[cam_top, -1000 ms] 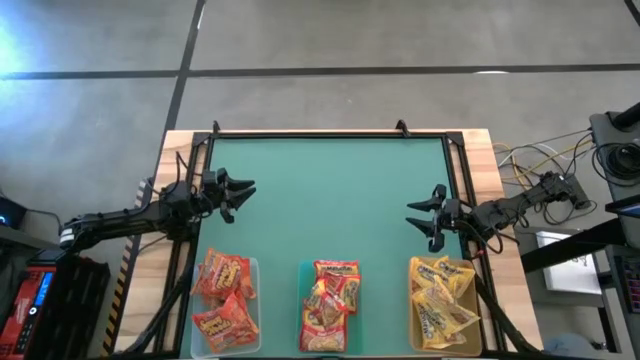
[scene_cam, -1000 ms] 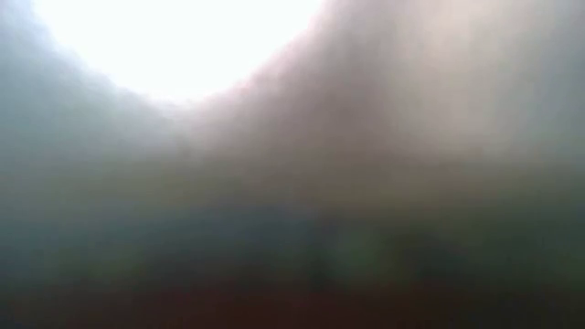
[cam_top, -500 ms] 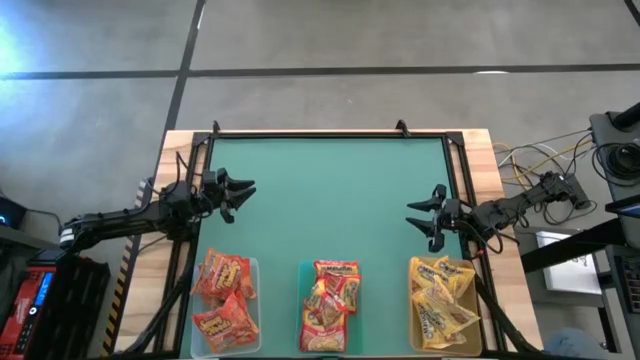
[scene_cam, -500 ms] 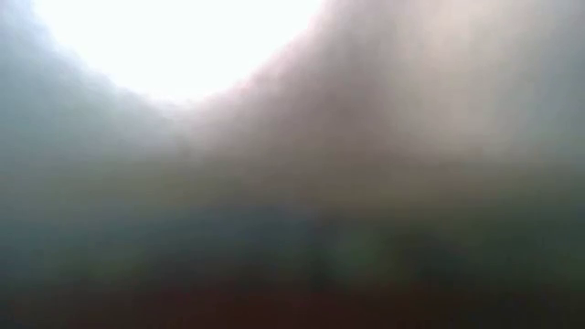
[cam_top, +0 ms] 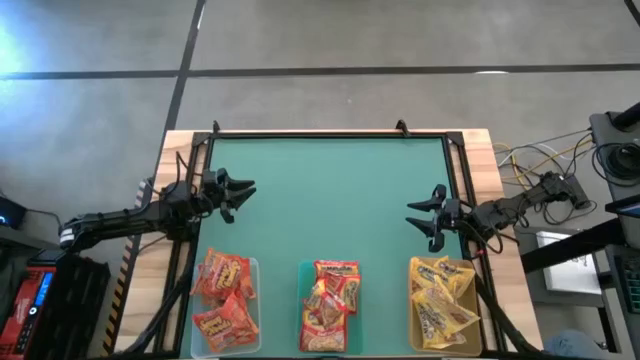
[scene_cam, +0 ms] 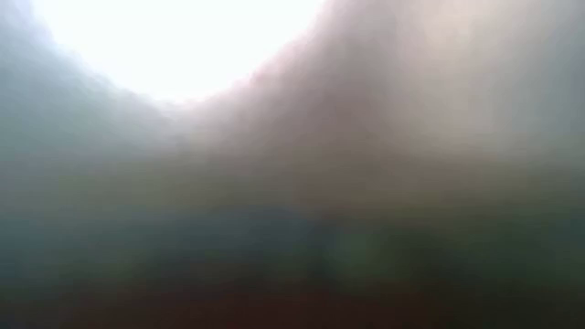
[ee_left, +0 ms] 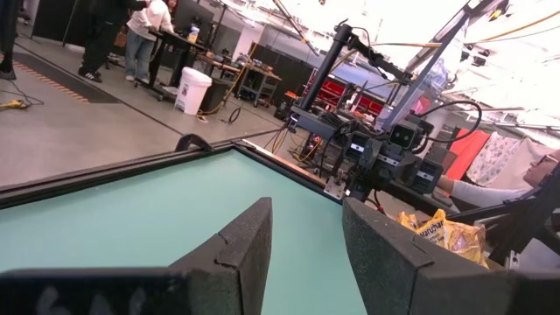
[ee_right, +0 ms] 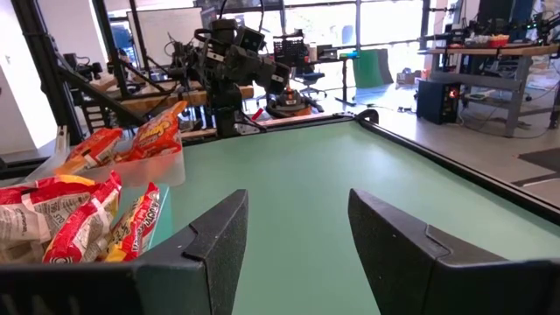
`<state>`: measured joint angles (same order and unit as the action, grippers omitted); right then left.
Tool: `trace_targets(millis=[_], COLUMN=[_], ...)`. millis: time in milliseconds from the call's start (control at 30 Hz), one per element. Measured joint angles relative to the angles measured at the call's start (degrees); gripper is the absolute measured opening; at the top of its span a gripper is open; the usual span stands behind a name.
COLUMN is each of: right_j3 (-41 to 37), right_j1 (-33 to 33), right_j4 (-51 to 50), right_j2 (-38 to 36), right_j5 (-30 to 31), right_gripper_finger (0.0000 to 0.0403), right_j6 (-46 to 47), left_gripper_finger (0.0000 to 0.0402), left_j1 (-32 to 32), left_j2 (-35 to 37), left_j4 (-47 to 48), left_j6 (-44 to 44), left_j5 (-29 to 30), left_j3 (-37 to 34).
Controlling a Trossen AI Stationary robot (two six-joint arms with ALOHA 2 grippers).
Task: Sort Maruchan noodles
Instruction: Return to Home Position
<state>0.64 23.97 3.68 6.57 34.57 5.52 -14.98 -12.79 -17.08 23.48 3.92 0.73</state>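
Observation:
The noodle packets lie in three bins along the table's near edge. Orange-red packets (cam_top: 224, 298) fill the left bin, red ones (cam_top: 330, 295) the middle bin, yellow ones (cam_top: 440, 298) the right bin. My left gripper (cam_top: 246, 190) hovers open over the mat's left side, fingers (ee_left: 245, 254) apart with nothing between them. My right gripper (cam_top: 415, 222) hovers open near the mat's right edge, just beyond the yellow bin, holding nothing. The right wrist view shows red packets (ee_right: 61, 210) and orange-red ones (ee_right: 144, 136) heaped in their bins. The low view is a blur.
A green mat (cam_top: 330, 200) covers the table inside a black frame (cam_top: 330, 133). The wooden table edge (cam_top: 505, 200) shows at the right, with cables beyond it. A person's sleeve (ee_left: 490, 188) shows past the table in the left wrist view; people stand far off in the room.

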Motion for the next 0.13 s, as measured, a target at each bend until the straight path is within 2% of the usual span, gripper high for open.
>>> trace_targets(millis=[133], right_j3=[0.0], right_j1=[0.0], right_j4=[0.0], right_j2=[0.0], right_j5=[0.0], right_gripper_finger=[0.0187], right_j6=[0.0], left_gripper_finger=[0.0125], left_j1=[0.0], left_j2=[0.0], left_j4=[0.0], left_j6=[0.0], left_j5=[0.0], left_j3=[0.0])
